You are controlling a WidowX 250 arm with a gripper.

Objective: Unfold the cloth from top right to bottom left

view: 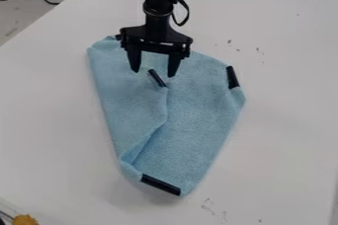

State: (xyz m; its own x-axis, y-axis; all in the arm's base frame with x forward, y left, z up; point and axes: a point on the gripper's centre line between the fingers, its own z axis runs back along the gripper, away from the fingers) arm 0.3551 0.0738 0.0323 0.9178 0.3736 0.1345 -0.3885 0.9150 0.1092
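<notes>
While the black gripper hangs over the 12 o'clock part of the light blue cloth, its jaws stand spread, with a gap between them and nothing pinched. The cloth lies on the white table, partly folded, below the jaws and reaching out past them on both sides, with most of it toward 6 o'clock. Its folded flap covers the 9 o'clock side, the free edge running down toward 7 o'clock. On that flap's corner, a short black strip starts between the two fingertips as seen from the camera and slants toward 5 o'clock. Whether the tips touch the fabric cannot be told. A second black strip marks the cloth's 2 o'clock edge, a third its 6 o'clock end.
</notes>
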